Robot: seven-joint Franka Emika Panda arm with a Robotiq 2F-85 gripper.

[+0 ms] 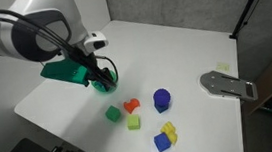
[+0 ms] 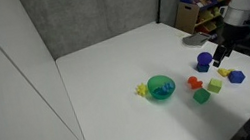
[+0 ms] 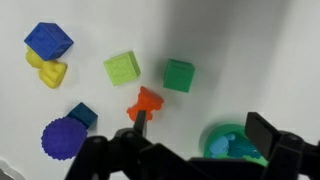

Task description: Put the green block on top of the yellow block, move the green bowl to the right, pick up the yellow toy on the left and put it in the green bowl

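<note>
Hovering above the smooth white bench (image 1: 178, 42), the pincer (image 3: 202, 122) has its dark fingers (image 3: 262, 130) spread wide with nothing pinched. The wrist view shows that way better than either exterior view.

Everything down there is small, matte, plastic-looking toy stuff. The green block (image 3: 179, 75) is a plain cube sitting flat on the bench. It's just beside the yellow block (image 3: 122, 68), a lime cube of the same size, with a gap between them, so not stacked. An orange toy (image 3: 147, 102) with a lumpy outline sits near both, partly behind a finger.

The wrist view also picks up a blue cube (image 3: 48, 40) touching a rounded bright yellow piece (image 3: 45, 70). There's a knobbly purple-blue ball (image 3: 62, 138) too, with a little dark teal block (image 3: 82, 115) underneath it. That bumpy texture gets lost in an exterior view, where the ball (image 1: 162, 100) just looks smooth.

The green bowl (image 2: 161, 87) is round and teal, and in an exterior view it sits off to one side of the cubes. The yellow toy (image 2: 141, 90), spiky and star-like, is on the bench just beside the bowl's outer wall, not in it. Can't tell if they actually touch.

The wrist view only catches part of the bowl at the bottom, between the fingers, and the star is out of its frame. Something pale blue shows inside the bowl there, too blurry to make out. In an exterior view a flat grey metal plate (image 1: 227, 84) lies near the bench edge.
</note>
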